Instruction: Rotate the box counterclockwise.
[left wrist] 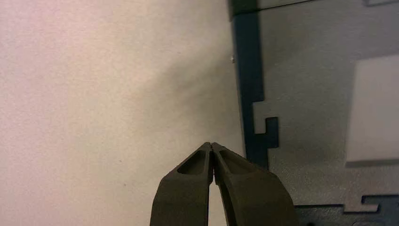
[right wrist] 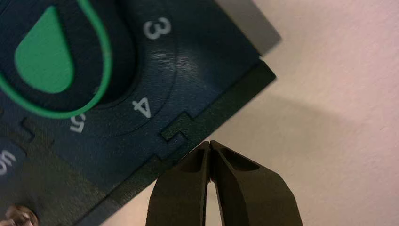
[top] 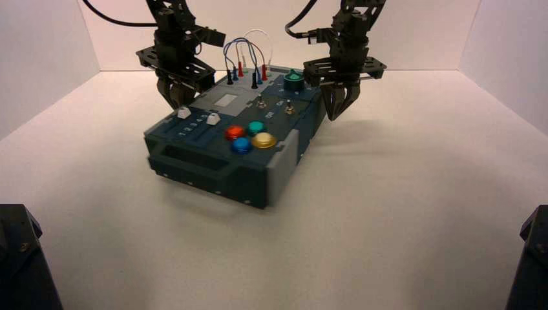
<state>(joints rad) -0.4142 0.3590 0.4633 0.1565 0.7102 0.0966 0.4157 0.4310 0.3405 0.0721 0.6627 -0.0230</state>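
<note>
High view: box [top: 239,145] sits turned on white desk [top: 400,206], both hands at its far end. Left wrist view: left hand [left wrist: 212,147] pinched closed just beside box's edge. Right wrist view: right hand [right wrist: 210,145] closed beside corner near green dial [right wrist: 44,54].

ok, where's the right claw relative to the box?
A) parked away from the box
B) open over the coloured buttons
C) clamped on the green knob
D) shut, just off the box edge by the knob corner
D: the right claw has its tips together beside the box edge, near the green knob, gripping nothing.
</note>
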